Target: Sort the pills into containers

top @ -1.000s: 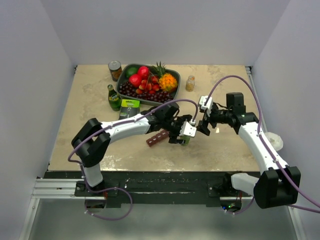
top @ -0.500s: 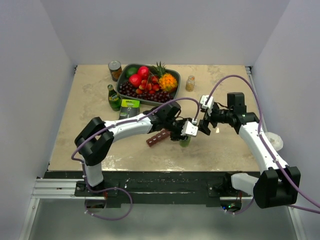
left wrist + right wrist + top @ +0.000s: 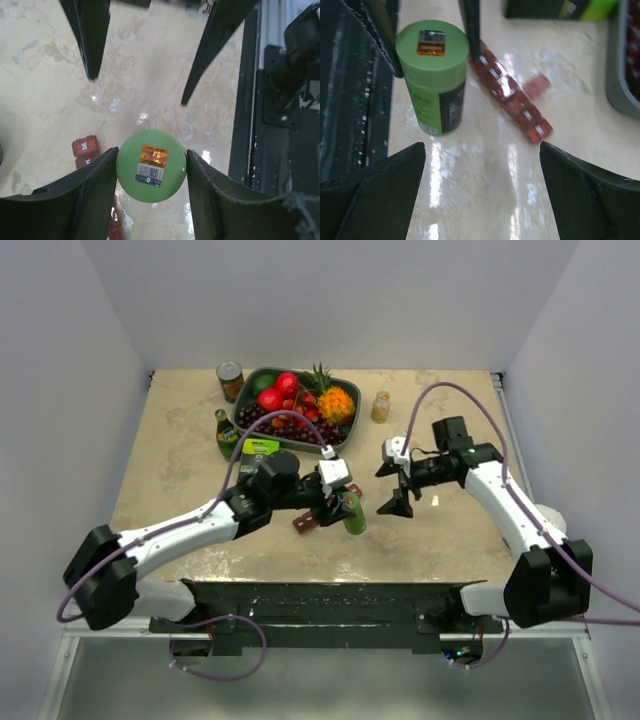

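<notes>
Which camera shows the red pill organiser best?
Right wrist: the pill organiser lies close, nearly its whole length visible. Left wrist catches only one end; top external shows it small and partly hidden.

Dark fruit tray (image 3: 356, 398) sitting at counter (image 3: 170, 470) rear; can (image 3: 230, 380) standing just beside its left corner; green glass bottle (image 3: 229, 436) standing near black-and-green box (image 3: 259, 456) lying flat; small jar (image 3: 380, 406) standing right of tray

Left tool (image 3: 343, 503) now clamped on green bottle (image 3: 151, 172), shifted leftward with it
</notes>
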`<state>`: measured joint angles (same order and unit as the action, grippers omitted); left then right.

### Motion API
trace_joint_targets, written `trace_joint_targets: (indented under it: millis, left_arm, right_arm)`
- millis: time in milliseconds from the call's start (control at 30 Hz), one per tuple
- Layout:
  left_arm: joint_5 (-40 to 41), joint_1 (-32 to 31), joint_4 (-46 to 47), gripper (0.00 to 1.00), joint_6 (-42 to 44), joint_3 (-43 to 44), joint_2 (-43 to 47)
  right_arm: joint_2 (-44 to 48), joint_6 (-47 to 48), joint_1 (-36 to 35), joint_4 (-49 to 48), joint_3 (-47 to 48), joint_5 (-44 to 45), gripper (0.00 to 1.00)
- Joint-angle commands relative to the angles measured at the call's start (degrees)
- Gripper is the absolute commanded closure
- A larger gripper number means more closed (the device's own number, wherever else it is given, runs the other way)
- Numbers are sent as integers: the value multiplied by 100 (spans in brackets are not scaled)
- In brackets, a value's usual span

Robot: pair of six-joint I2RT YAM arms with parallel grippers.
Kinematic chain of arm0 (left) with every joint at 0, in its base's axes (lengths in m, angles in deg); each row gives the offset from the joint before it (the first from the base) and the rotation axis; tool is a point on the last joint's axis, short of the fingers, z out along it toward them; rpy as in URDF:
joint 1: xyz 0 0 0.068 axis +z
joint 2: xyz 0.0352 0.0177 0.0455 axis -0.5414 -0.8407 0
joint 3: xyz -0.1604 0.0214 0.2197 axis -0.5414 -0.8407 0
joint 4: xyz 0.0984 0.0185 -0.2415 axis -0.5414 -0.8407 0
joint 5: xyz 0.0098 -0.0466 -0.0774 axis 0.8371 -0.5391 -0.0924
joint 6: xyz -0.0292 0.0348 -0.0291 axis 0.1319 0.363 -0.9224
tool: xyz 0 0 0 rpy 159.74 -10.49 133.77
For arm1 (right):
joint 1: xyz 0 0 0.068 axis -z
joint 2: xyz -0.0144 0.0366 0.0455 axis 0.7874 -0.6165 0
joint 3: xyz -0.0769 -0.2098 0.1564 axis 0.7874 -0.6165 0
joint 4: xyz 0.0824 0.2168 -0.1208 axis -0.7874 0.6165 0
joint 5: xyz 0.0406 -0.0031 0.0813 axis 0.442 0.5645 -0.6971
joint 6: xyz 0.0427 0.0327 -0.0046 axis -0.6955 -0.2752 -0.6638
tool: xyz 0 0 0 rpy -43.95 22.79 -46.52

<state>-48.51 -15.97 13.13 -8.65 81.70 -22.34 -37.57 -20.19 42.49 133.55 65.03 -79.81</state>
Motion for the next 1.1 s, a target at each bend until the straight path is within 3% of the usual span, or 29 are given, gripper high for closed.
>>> trace_joint_targets:
  millis: [0,67,167,400,600,700,833,967,1000,1067]
  left_arm:
    - [554,-12,1035,100,-1118,-599,754]
    - [714,-12,1124,100,-1189,-766,982]
    - [1047,-12,1273,100,-1355,-863,1237]
    - [2031,-12,1774,100,-1847,-1005,1607]
    - [2217,-12,2038,100,-2243,-978,1634]
    - [2279,-12,2117,100,-2349,-978,1607]
    - [2454,-3,2258,100,-2472,-1066,1625]
    - [2516,6,2381,100,-2525,-1154,1695]
    - [2429,6,2407,100,-2516,-1171,1721]
    - [2192,102,2504,100,-2420,-1259,1827]
  right_arm:
    - [-439,537,-890,859,577,-682,1]
    - [-396,-269,-1225,395,534,-779,1]
    - [-212,-1448,-1559,-1054,367,-551,1]
    - [-510,-2556,-1858,-1847,200,-840,4]
    - [-686,-3129,-1902,-2280,199,-787,6]
    - [-730,-3261,-1911,-2315,261,-875,12]
    - [-800,-3384,-1911,-2289,296,-858,36]
    - [-757,-3410,-1902,-2262,279,-823,69]
    - [-748,-3428,-1911,-2262,270,-814,85]
    - [-730,-3428,-1911,-2184,313,-648,93]
